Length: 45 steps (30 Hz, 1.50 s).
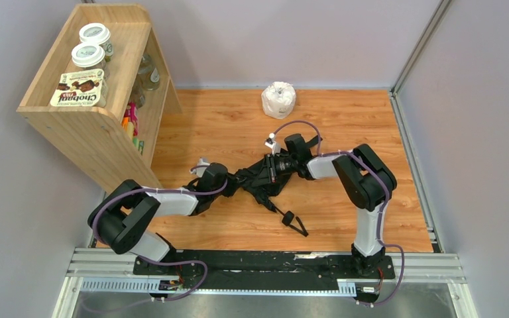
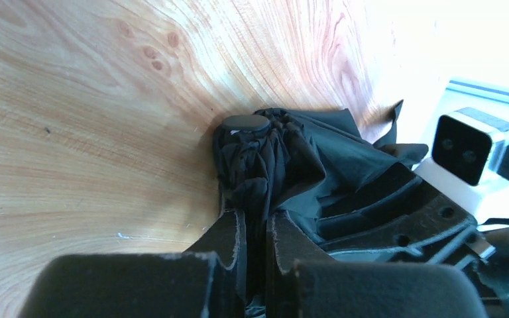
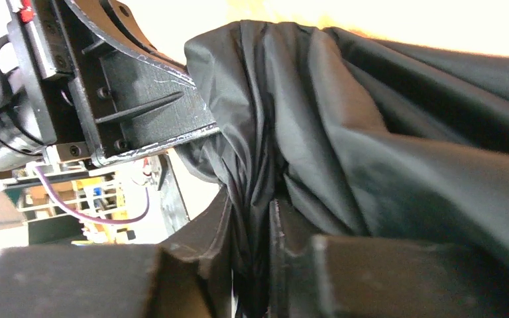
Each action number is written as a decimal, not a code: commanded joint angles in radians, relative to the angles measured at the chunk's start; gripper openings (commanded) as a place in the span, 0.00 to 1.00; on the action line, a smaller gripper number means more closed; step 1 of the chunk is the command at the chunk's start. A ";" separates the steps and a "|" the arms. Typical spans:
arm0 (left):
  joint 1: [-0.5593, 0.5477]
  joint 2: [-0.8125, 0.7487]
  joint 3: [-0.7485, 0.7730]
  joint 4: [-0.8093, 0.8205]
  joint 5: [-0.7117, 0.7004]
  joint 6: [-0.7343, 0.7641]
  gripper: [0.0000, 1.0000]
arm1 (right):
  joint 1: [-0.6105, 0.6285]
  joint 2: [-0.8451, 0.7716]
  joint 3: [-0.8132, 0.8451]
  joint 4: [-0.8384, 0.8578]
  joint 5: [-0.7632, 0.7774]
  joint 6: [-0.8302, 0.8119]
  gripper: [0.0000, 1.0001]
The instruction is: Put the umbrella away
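The black fabric umbrella lies folded on the wooden table between my two arms, its wrist strap trailing toward the near edge. My left gripper is shut on bunched fabric at its left end; in the left wrist view my gripper pinches the cloth just below the round black top cap. My right gripper is shut on fabric at the right end; in the right wrist view my gripper clamps a fold of the canopy. The shaft and handle are hidden.
A wooden shelf with jars and a box on top stands at the back left. A white paper roll sits at the table's far edge. Grey walls close in left, right and behind. The other arm's gripper body shows in the right wrist view.
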 commanded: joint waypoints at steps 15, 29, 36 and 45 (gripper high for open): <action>-0.008 0.011 0.129 -0.604 0.039 0.079 0.00 | 0.359 -0.462 0.027 -0.475 0.994 -0.638 0.95; -0.006 0.004 0.182 -0.702 0.079 0.036 0.00 | 0.576 -0.281 -0.078 -0.294 1.358 -0.765 0.93; -0.006 -0.006 0.196 -0.727 0.082 0.037 0.00 | 0.571 -0.198 -0.085 -0.318 1.478 -0.658 0.35; 0.015 -0.073 0.227 -0.624 0.043 0.231 0.30 | 0.438 -0.158 -0.154 -0.369 0.958 -0.483 0.00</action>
